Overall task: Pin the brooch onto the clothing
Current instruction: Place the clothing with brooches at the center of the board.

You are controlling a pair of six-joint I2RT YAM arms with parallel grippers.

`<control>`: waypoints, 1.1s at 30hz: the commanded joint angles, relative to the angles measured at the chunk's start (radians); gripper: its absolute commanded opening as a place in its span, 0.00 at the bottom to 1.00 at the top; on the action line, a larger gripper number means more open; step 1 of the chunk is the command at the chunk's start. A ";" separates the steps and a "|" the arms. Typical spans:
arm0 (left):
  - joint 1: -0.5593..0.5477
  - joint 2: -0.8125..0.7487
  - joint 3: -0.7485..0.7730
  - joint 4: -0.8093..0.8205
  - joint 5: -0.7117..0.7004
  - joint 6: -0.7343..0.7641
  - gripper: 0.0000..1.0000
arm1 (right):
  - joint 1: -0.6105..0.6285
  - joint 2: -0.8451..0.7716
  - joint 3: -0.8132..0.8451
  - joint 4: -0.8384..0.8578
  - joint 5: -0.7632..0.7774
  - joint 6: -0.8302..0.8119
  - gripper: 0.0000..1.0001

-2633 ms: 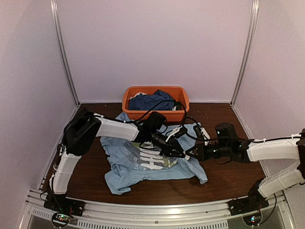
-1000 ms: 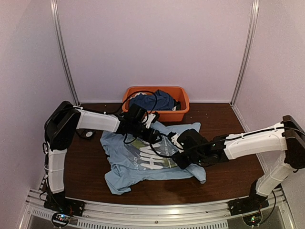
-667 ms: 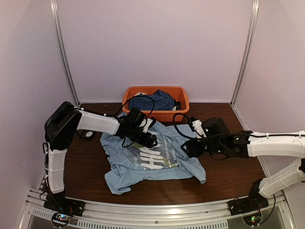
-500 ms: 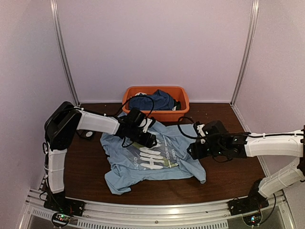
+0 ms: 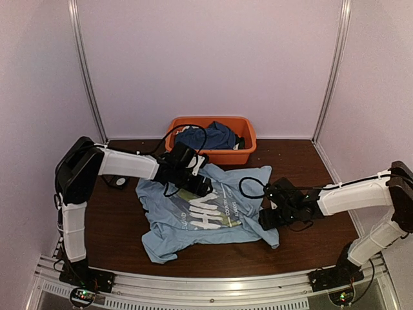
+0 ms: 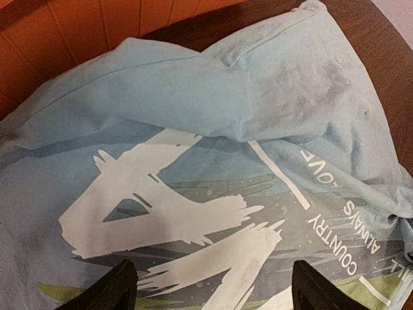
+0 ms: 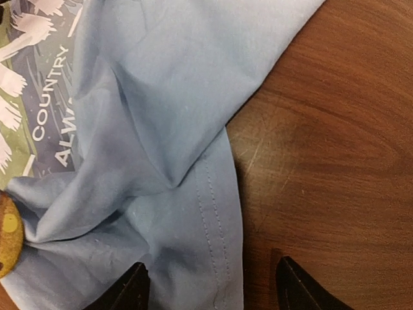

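The clothing (image 5: 206, 216), a light blue T-shirt with a white, green and yellow print, lies spread on the brown table (image 5: 310, 242). My left gripper (image 5: 201, 185) hovers open over the upper chest print (image 6: 168, 213), with nothing between its fingertips (image 6: 110, 290). Lower right, my right gripper (image 5: 266, 218) stands open at the shirt's right sleeve; in the right wrist view its jaws (image 7: 216, 289) straddle the stitched hem (image 7: 213, 213). A dull gold round disc, the brooch (image 7: 8, 236), lies on the cloth, cut off by that view's left edge. I cannot make it out from above.
An orange basket (image 5: 193, 122) holding a dark blue garment (image 5: 210, 137) stands at the back, just behind the shirt. A small black case (image 5: 117, 181) lies on the table left of the shirt. Pale walls close in the back and both sides.
My right gripper has opened, come down and drawn back right to the sleeve. The left gripper has moved left over the print, its jaws now wide open.
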 commanded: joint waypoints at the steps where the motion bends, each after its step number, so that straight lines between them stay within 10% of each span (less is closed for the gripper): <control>1: 0.004 -0.033 -0.006 0.014 -0.021 -0.010 0.84 | -0.006 0.056 -0.020 -0.004 0.009 0.034 0.59; 5: 0.004 -0.035 -0.011 0.014 -0.023 -0.020 0.84 | -0.010 0.102 -0.013 0.012 0.003 0.045 0.44; 9: 0.004 -0.047 -0.025 0.015 -0.027 -0.030 0.84 | -0.021 0.114 -0.018 -0.012 0.031 0.095 0.01; 19: 0.004 -0.059 -0.025 0.022 -0.057 -0.044 0.84 | -0.029 -0.115 -0.110 -0.144 0.200 0.302 0.00; 25: 0.004 -0.063 -0.037 0.038 -0.043 -0.053 0.84 | -0.032 -0.159 -0.091 -0.100 0.146 0.286 0.64; 33: 0.004 -0.071 -0.046 0.046 -0.035 -0.052 0.84 | -0.032 -0.126 -0.024 -0.099 0.125 0.280 0.92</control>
